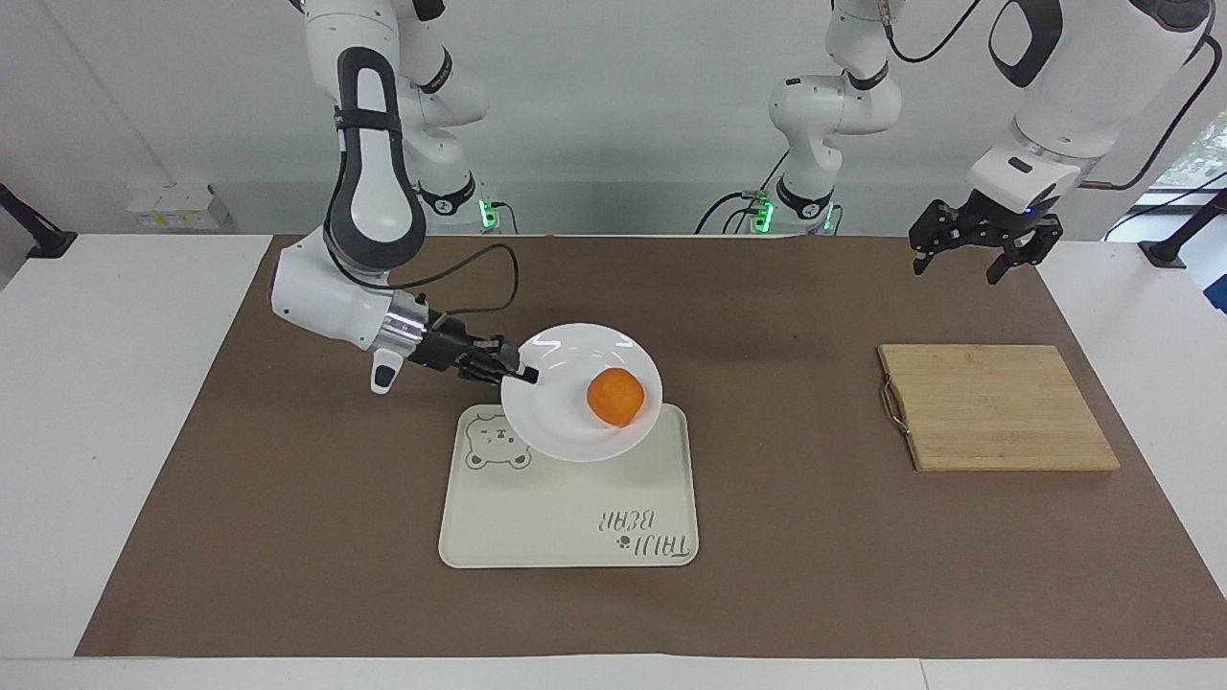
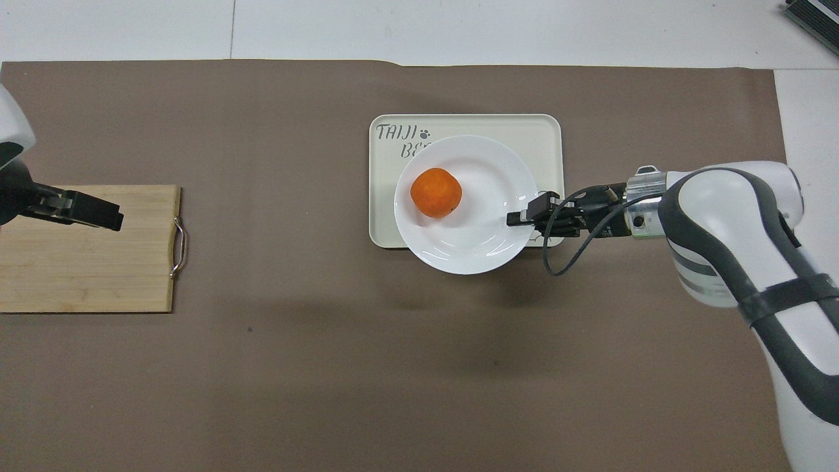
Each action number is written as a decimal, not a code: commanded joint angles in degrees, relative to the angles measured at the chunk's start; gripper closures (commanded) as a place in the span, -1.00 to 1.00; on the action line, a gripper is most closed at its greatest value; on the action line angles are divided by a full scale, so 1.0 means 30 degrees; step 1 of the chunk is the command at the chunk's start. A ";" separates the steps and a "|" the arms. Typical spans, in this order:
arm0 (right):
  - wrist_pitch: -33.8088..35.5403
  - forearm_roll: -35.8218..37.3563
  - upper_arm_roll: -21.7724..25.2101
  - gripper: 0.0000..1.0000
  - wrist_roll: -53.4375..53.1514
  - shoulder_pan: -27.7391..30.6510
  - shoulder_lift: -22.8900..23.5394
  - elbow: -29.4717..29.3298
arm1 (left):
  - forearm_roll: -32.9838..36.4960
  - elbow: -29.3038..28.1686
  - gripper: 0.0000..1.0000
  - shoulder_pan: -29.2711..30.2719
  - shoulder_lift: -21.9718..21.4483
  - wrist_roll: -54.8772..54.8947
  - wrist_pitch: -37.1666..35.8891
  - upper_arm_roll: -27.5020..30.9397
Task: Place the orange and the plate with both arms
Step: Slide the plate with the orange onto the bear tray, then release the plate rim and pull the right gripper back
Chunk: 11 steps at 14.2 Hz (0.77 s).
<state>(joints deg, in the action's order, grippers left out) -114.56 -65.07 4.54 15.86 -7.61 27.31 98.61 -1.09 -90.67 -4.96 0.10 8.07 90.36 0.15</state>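
Observation:
The white plate (image 1: 561, 426) hangs in the air, tilted, over the end of the bear tray (image 1: 566, 527) nearer to the robots. The orange (image 1: 614, 396) lies on the plate. My right gripper (image 1: 522, 374) is shut on the plate's rim at the side toward the right arm's end of the table. In the overhead view the plate (image 2: 472, 246) covers much of the tray (image 2: 544, 131), with the orange (image 2: 436, 192) on it and the right gripper (image 2: 518, 219) at its rim. My left gripper (image 1: 968, 257) is open and empty, waiting in the air over the cutting board.
A wooden cutting board (image 1: 997, 407) with a metal handle lies toward the left arm's end of the table, also in the overhead view (image 2: 85, 275). A brown mat (image 1: 815, 537) covers the table.

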 commanded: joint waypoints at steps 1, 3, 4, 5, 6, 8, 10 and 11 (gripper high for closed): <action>0.0364 -0.0342 -0.0078 1.00 -0.0277 0.0135 0.1002 -0.1111 | 0.0275 -0.0216 -1.00 0.0160 -0.0299 -0.0169 0.0087 -0.0109; 0.0306 0.0212 -0.0078 1.00 -0.0248 -0.0069 0.1091 -0.1053 | 0.0275 -0.0216 -1.00 0.0160 -0.0327 -0.0169 0.0087 -0.0109; 0.0102 0.0593 -0.0078 1.00 -0.0276 -0.0186 0.1121 -0.1052 | 0.0275 -0.0216 -1.00 0.0160 -0.0328 -0.0169 0.0087 -0.0109; 0.0129 0.0655 -0.0078 1.00 -0.0248 -0.0159 0.1150 -0.0936 | 0.0275 -0.0216 -1.00 0.0160 -0.0328 -0.0169 0.0087 -0.0109; 0.0158 0.0916 -0.0078 1.00 -0.0189 -0.0013 0.1237 -0.0877 | 0.0275 -0.0216 -1.00 0.0160 -0.0328 -0.0169 0.0087 -0.0109; 0.0100 0.1533 -0.0078 1.00 -0.0159 -0.0041 0.1296 -0.0877 | 0.0275 -0.0216 -1.00 0.0160 -0.0327 -0.0169 0.0087 -0.0109; -0.0017 0.1505 -0.0078 1.00 0.0103 0.0105 0.1851 -0.0906 | 0.0275 -0.0216 -1.00 0.0160 -0.0327 -0.0169 0.0087 -0.0109; -0.0104 0.1331 -0.0107 1.00 0.0075 -0.0011 0.1940 -0.0935 | 0.0275 -0.0216 -1.00 0.0160 -0.0328 -0.0169 0.0087 -0.0109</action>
<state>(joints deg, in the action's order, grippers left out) -114.81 -61.09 4.60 15.87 -7.91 31.57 97.23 -1.09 -90.67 -4.96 0.10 8.06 90.36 0.15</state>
